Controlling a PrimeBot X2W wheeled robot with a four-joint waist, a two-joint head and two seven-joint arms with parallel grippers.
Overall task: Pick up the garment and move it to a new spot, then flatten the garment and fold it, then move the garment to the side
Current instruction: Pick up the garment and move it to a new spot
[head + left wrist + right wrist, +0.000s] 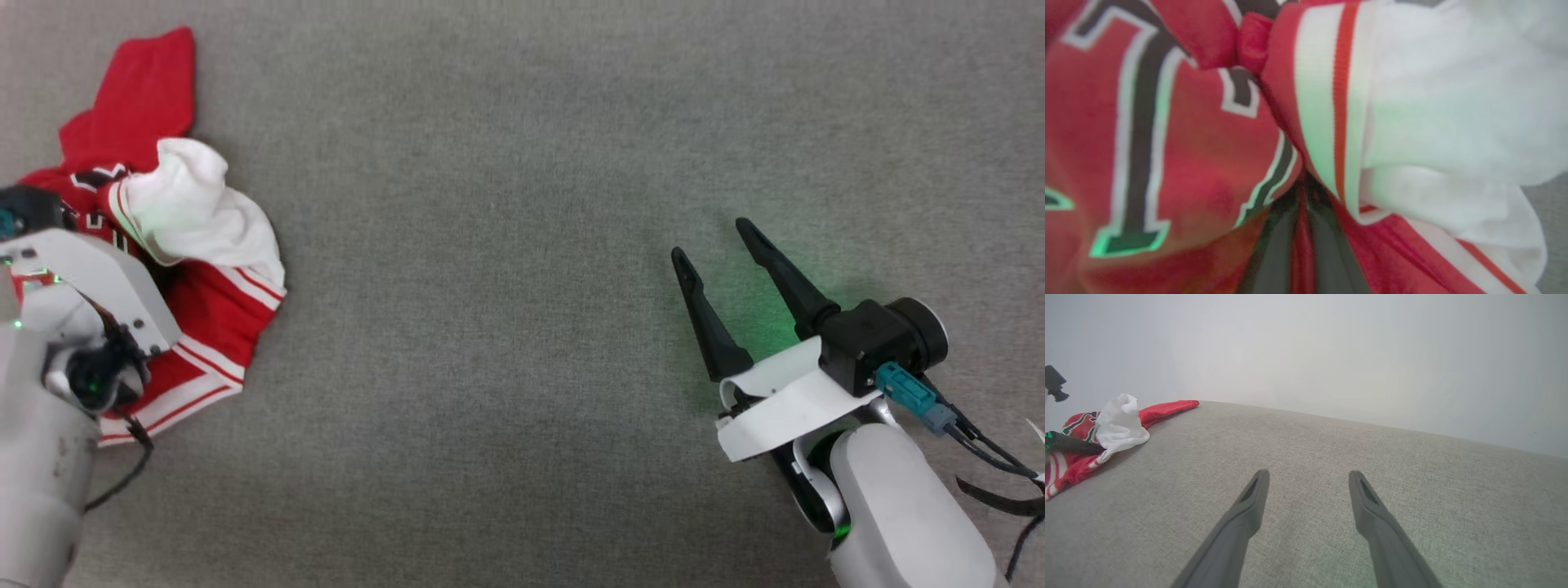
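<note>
Desk (522,457) covered in grey fabric carries the garment (220,302), crumpled at its far left. Left tool (1301,206) pinches a red fold of it; right tool (710,238), fingers spread, is well apart at the right.

The work surface (522,343) was covered in grey woven cloth, fine and even in its weave, with faint darker and lighter patches across it. Behind its far edge (1380,426) rose a plain pale wall (1331,347), bare and softly lit, brighter toward the middle and greyer toward the corners. The light was even and cast only weak shadows. A faint green glow (771,322) lay on the cloth at the right.
</note>
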